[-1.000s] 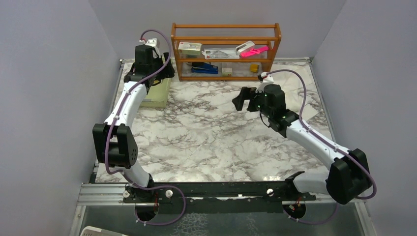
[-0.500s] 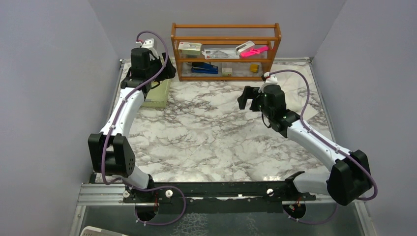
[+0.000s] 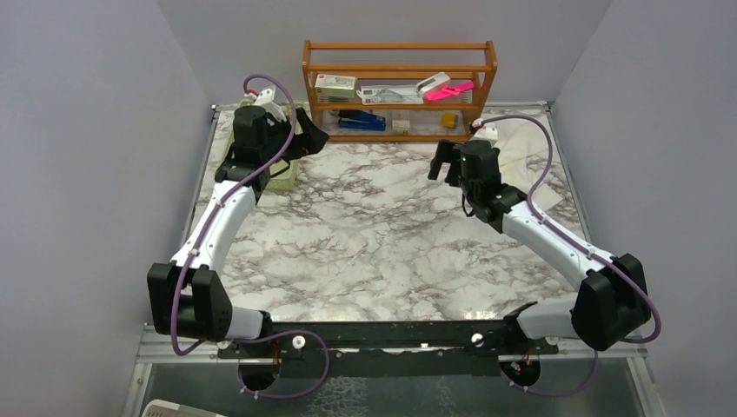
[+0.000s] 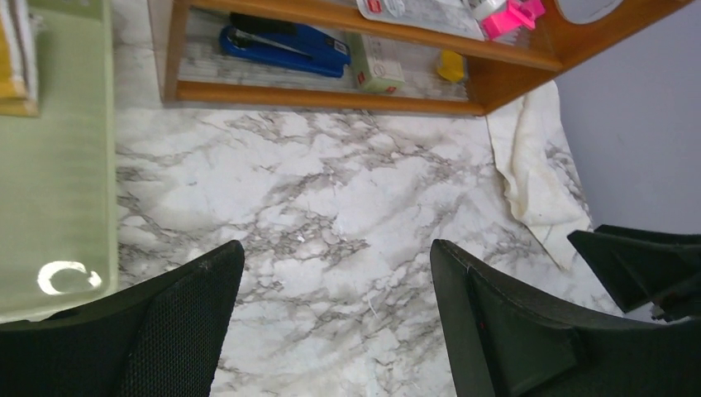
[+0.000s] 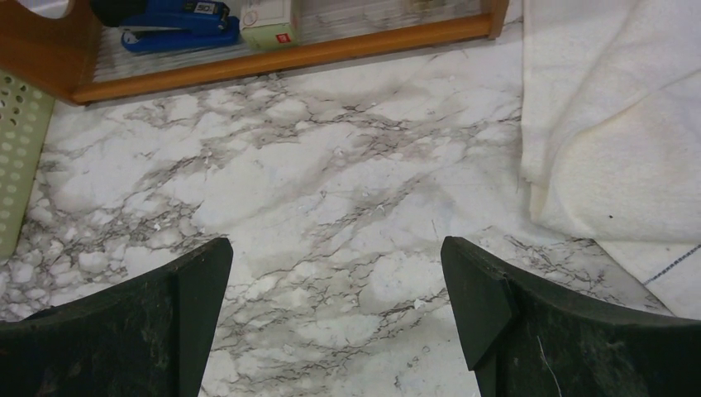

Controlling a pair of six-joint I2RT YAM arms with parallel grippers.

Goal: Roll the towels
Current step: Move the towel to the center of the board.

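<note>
Count: two arms, two sets of fingers, one rack, one basket, one towel plainly seen.

- Left fingers (image 3: 309,139) spread wide, nothing between them. They hang beside the near right rim of the green basket (image 3: 285,174), close to the left end of the wooden rack (image 3: 400,48).
- Right fingers (image 3: 443,162) also spread wide and hold nothing. They sit over bare marble, just in front of the rack's right half.
- Cream towel (image 3: 520,148) lies flat and creased, unrolled, in the far right corner of the worktop (image 3: 374,234). It starts at the rack's right foot and runs along the right wall. Neither set of fingers touches it.
- From the right wrist, the cream towel (image 5: 612,124) fills the upper right, with its left border a thick, soft fold on the marble. The right fingers (image 5: 335,322) are to its left and clear of it.
- From the left wrist, the basket (image 4: 58,165) is at the left. A yellow sliver (image 4: 8,66) shows inside it at the frame edge, and we cannot tell what it is.
- On the rack's lower tier we count one blue stapler (image 4: 281,45), one small box (image 4: 376,73) and one small yellow piece (image 4: 450,66).

Edges and room: walls close the left, right and back. The rack stands along the back and the basket sits in the far left corner. A broad run of marble lies between the two arms, from the rack forward to the arm bases.
</note>
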